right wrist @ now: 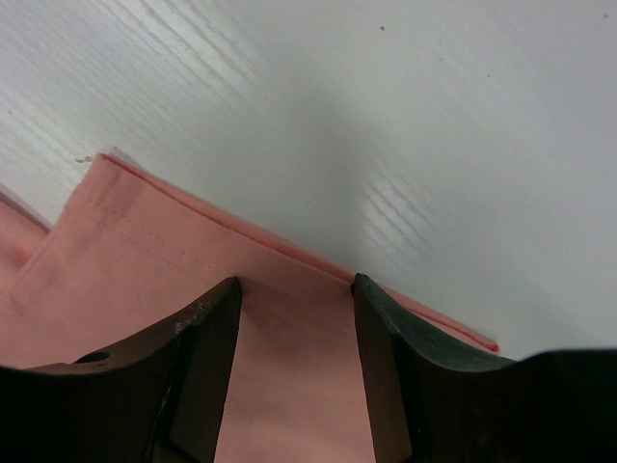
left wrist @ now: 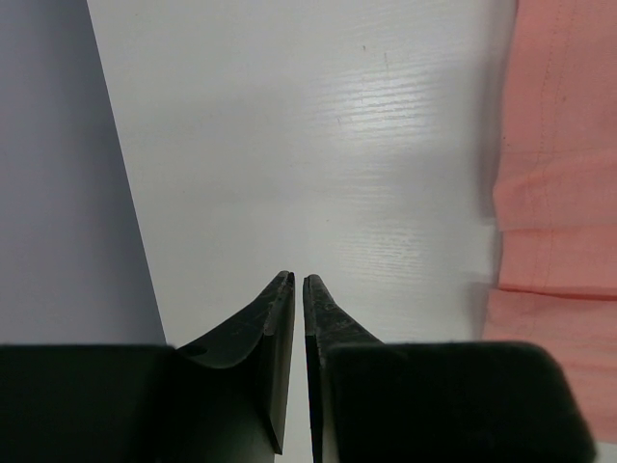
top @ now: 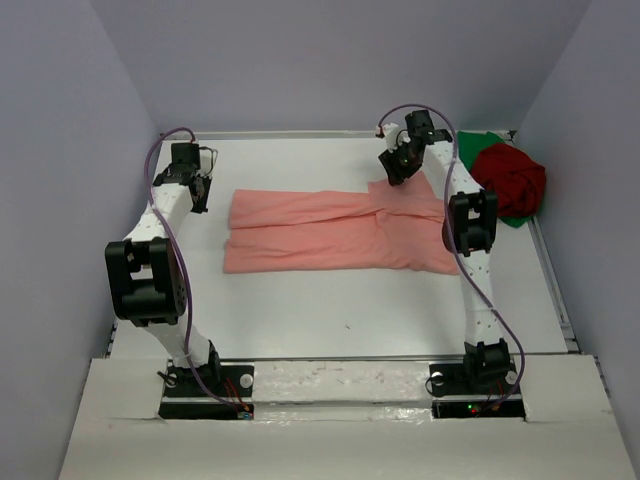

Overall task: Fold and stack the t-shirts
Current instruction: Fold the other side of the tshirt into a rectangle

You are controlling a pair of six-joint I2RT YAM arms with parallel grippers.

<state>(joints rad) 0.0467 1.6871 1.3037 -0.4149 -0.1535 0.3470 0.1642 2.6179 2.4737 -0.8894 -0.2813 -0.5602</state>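
top view: salmon-pink shirt (top: 335, 232) lies flat mid-surface (top: 330, 300), long sides look folded in, so i judge we're mid-fold on shirt no. 1. dark red shirt (top: 512, 176) sits bunched on the green shirt (top: 478, 143) at the far right corner, both unfolded. left hand (top: 200, 200) is just beside the pink shirt's left end, off the cloth. right hand (top: 388, 176) is at the pink shirt's far edge, near its right end.

left wrist view: fingers nearly touching w/ only a sliver of gap, nothing held, bare surface below. pink cloth is off to the right side of the frame.

right wrist view: the hand is half open, straddling the pink hem, with cloth between the fingers but not pinched.

next, imo: close the right hand on that hem. the left needs to open and shift onto its end of the cloth, then both carry across for the next fold.
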